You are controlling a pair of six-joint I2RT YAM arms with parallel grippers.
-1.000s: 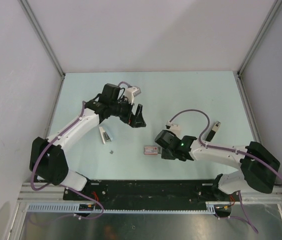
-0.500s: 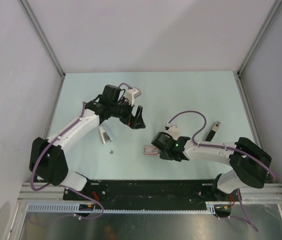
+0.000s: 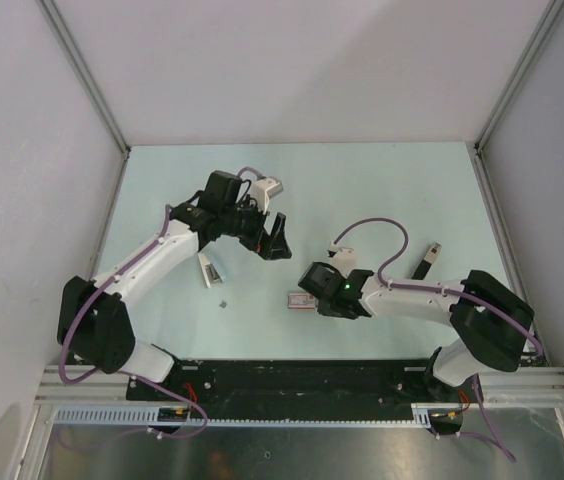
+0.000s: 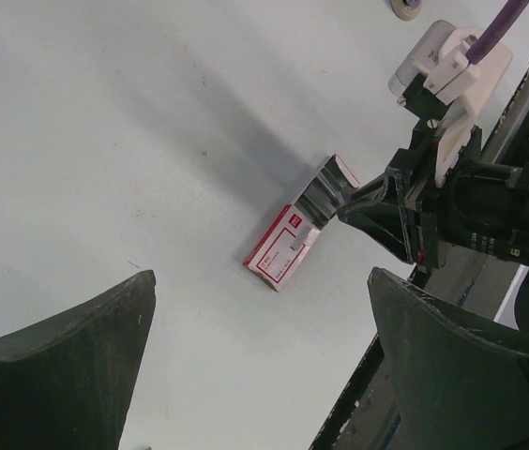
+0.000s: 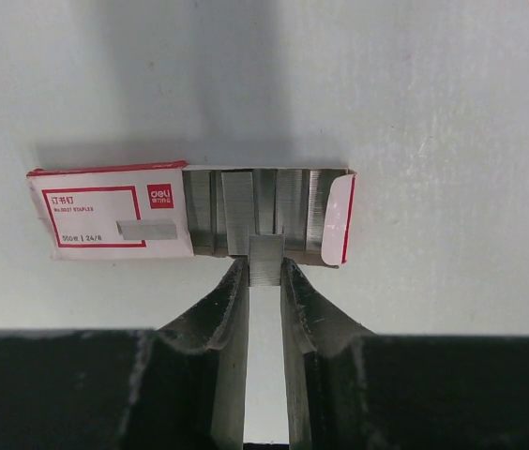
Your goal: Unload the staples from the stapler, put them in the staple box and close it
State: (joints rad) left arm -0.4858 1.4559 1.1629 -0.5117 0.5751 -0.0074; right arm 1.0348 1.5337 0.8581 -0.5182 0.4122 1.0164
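A flat red-and-white staple box [image 5: 114,220] lay on the pale table [image 3: 382,190], its grey ribbed section exposed. The right gripper [image 5: 264,274] sat at the edge of that section, fingers clenched on a short grey strip [image 5: 265,255] jutting from it. The left gripper [image 3: 278,240] hung beyond and left of the box, spread wide, holding nothing. A pale [image 3: 205,270], narrow object lay well left of the box.

Pale mint-green matte worktop [image 3: 382,190] enclosed by plain white panel walls [image 3: 292,60] at the far edge and both sides, joined by grey aluminium corner posts [image 3: 82,72]. A black mounting rail [image 3: 302,378] runs along the near edge; lighting is even, shadows soft.
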